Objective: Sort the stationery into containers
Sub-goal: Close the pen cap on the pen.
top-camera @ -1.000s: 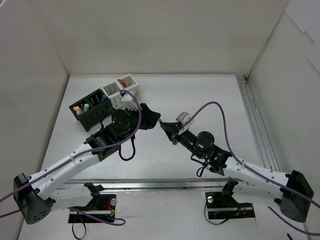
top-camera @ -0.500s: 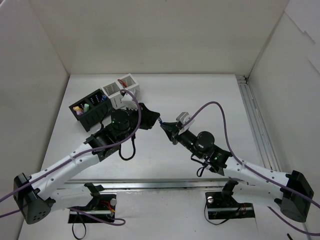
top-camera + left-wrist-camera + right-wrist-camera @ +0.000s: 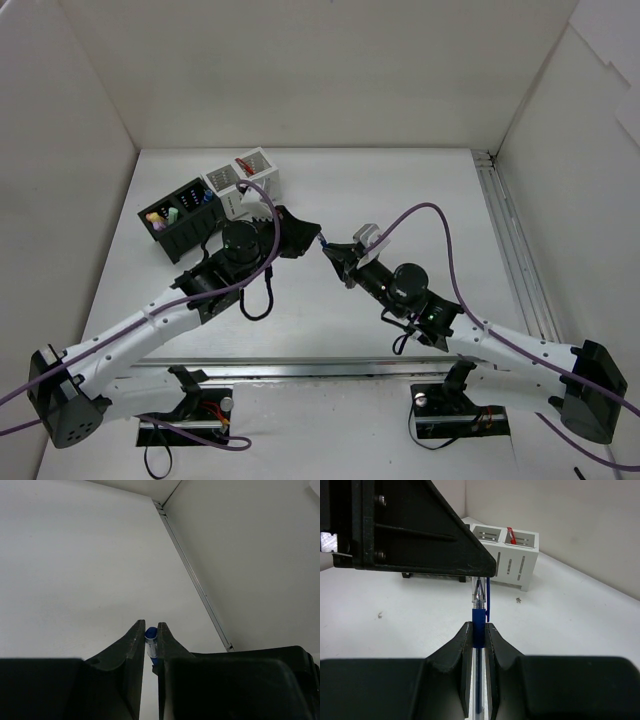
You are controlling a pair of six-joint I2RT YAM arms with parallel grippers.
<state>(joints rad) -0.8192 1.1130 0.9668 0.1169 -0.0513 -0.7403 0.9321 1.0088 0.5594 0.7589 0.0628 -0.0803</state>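
A clear-blue pen [image 3: 321,243] hangs above the table between both grippers. My left gripper [image 3: 308,234] is shut on its blue cap end, seen between the jaws in the left wrist view [image 3: 150,636]. My right gripper [image 3: 333,254] is shut on the pen's blue band [image 3: 478,622], with the barrel running back between the jaws. The white mesh organiser [image 3: 243,178] holds a red pen [image 3: 510,533]. The black organiser [image 3: 183,216] next to it holds green, pink and yellow highlighters.
The two organisers stand at the back left of the table. A metal rail [image 3: 512,250] runs along the right wall. White walls close in the left, back and right sides. A small dark speck [image 3: 518,599] lies on the table.
Almost nothing differs. The left arm has shifted very slightly, and its gripper has closed on the pen, while the right one stays on it at the same place.
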